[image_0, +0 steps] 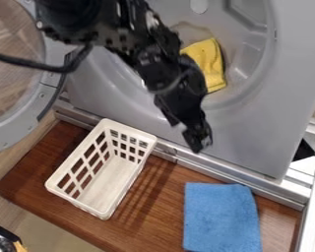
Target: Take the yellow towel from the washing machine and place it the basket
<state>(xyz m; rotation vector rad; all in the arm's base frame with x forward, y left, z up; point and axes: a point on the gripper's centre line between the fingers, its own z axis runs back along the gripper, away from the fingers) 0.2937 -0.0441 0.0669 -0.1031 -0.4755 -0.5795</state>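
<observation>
Gripper (pixel 198 141): open or closed, can't tell | towel (pixel 211 60): up-view of gripper, slightly right, inside washer (pixel 252 130) | basket (pixel 108 184): down-left of gripper, empty

Reddish-brown wooden board (pixel 153 216), dark grain showing. On left part, white openwork basket (pixel 78 202) upright, slanting from near left to far right. On right part, blue cloth (pixel 220 216) lying flat, apart from basket.

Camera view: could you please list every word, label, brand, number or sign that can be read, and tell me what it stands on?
None: no readable text on the washing machine, white plastic basket, yellow towel, blue cloth or robot arm.
</observation>
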